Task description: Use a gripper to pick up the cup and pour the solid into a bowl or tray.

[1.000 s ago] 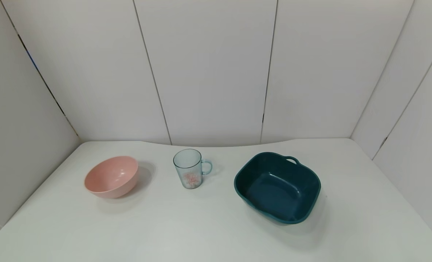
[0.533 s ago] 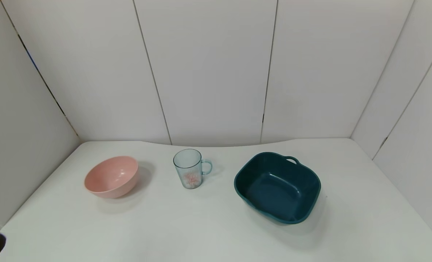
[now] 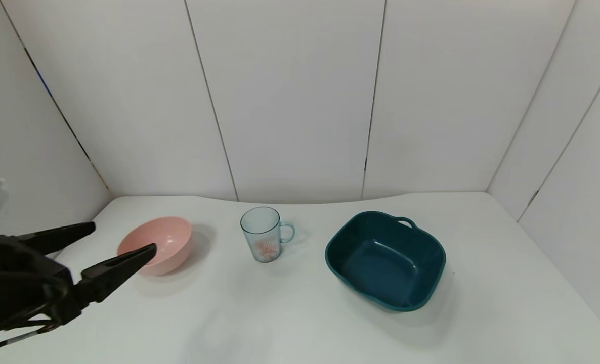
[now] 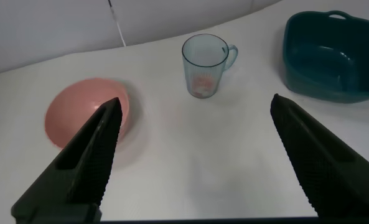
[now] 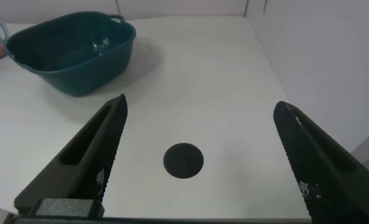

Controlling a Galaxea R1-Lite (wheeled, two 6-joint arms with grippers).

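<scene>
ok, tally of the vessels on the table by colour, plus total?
Pink: 1, the round bowl
Pale blue, see-through: 1, the ribbed cup holding red-orange and white bits
Dark teal: 1, the squarish basin
Total: 3 vessels on the white table

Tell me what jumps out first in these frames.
The open left gripper at the table's left edge, near the pink bowl, fingers pointing toward the middle. There the clear cup stands upright with red-and-white bits at its bottom, handle toward the teal basin on the right. The right gripper shows only in its wrist view, open over bare table beside the basin.
</scene>
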